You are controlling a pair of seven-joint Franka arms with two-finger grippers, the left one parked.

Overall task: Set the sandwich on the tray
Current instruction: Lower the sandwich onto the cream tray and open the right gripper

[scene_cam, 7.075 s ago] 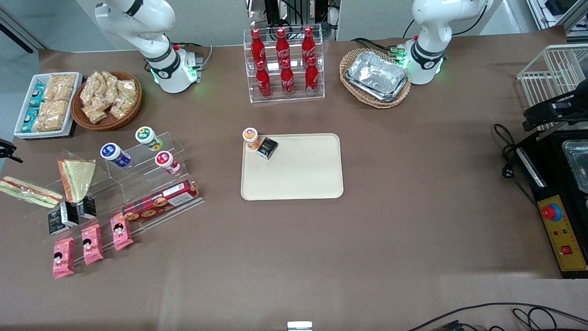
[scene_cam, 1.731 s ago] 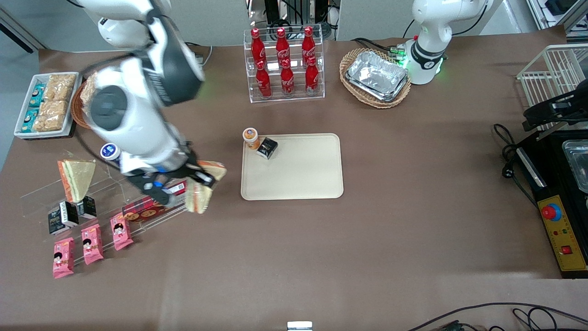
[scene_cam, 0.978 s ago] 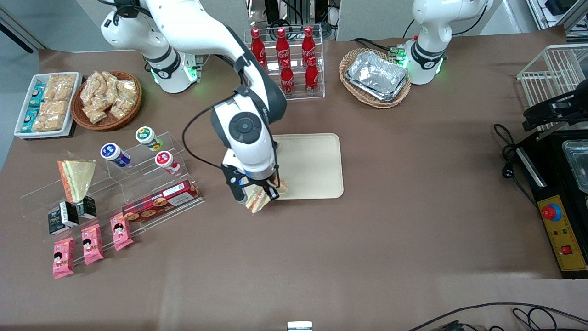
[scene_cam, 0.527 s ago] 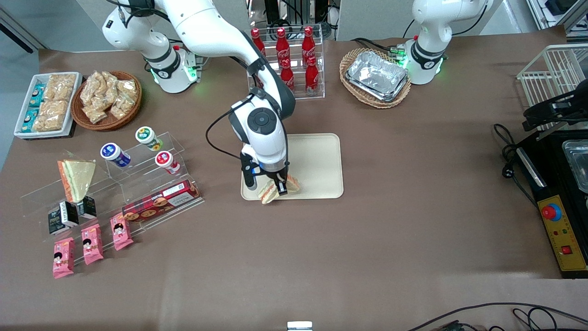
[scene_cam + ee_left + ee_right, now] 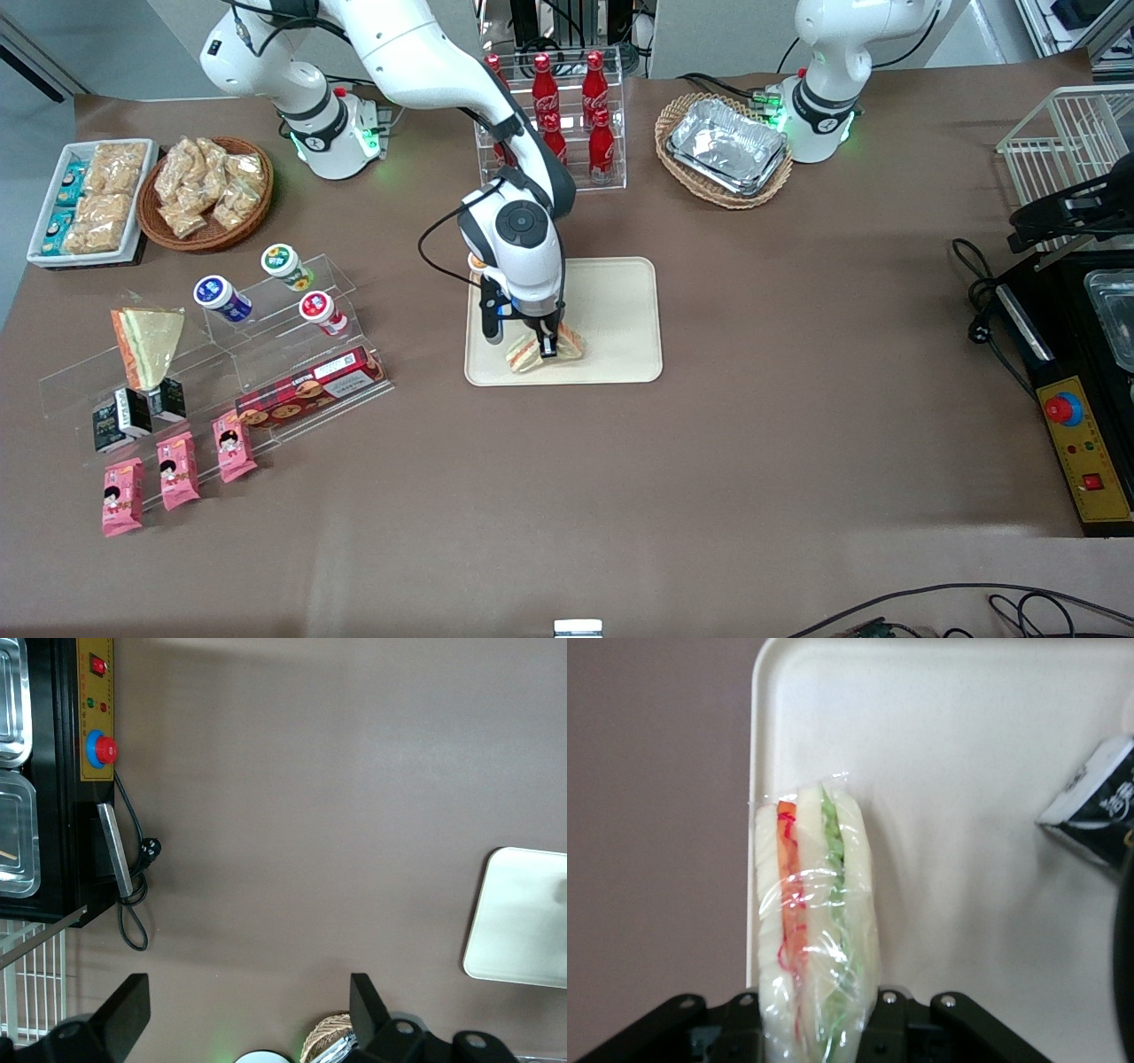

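snack tray (image 5: 44, 232) and a basket of snack bags (image 5: 206, 192) sit at the working arm's end of the table. nearer the camera there's the clear stand (image 5: 266, 346), with the other wedge (image 5: 149, 344) leaning on it, three cups (image 5: 288, 267) on its steps, a biscuit box (image 5: 308, 390), black cartons (image 5: 133, 415) and pink packets (image 5: 177, 470) along its front edge. now the middle: the gripper (image 5: 542, 344) is down over the tray (image 5: 611, 310), at the tray's near edge, pinching the sandwich (image 5: 545, 347). in the wrist view the sandwich (image 5: 817, 930) is wedged between the fingers, red and green filling stripes showing through the wrap, over the tray (image 5: 966, 815) close to its rim; whether it touches the surface, can't tell. a black carton (image 5: 1099, 811) lies on the tray too, well apart from the sandwich. cola rack (image 5: 554, 124) stands farther from the camera than the tray. toward the parked arm's end, foil trays (image 5: 728, 146) in a basket, then a wire rack (image 5: 1059, 142) and a black control box (image 5: 1076, 443).
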